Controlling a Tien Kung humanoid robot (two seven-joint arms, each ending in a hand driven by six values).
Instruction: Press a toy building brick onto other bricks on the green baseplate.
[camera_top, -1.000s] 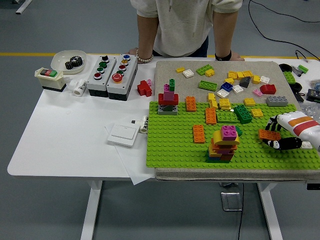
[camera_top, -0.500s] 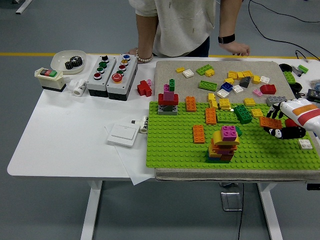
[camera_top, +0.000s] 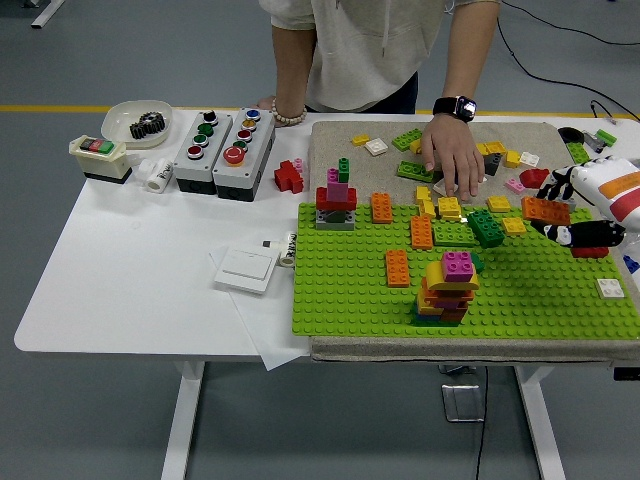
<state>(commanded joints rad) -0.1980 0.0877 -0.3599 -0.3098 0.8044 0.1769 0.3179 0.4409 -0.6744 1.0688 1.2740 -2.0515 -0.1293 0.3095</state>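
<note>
Your right robot hand (camera_top: 556, 212) is closed on a flat orange plastic building brick (camera_top: 545, 209), held clear above the far right edge of the bright green studded baseplate (camera_top: 350, 290). The step in hand is carrying; nothing is pressed yet. No left robot hand is visible. A person's hand (camera_top: 450, 160) rests among loose bricks on the grey mat (camera_top: 330, 140) at the counter's far edge. Next, bring the brick over the yellow-and-orange brick stack with a magenta top (camera_top: 449, 287), near the baseplate's near edge, align the studs, then press straight down.
</note>
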